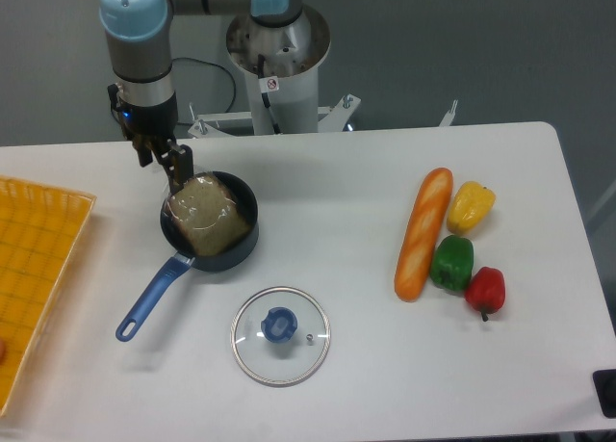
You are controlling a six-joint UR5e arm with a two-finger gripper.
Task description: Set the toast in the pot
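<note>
Toast (205, 214) sits in the pot (244, 241), just below my tool (171, 163). I can't tell whether the tool has let go. Placing step; next I'd confirm release and lift clear.

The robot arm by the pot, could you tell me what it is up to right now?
The arm is putting the toast into the pot. The slice, in clear plastic, lies inside the pot, and the gripper sits at the pot's back left rim beside the toast's corner. Whether the fingers have let go cannot be told. The glass lid lies on the table in front of the pot.
</note>
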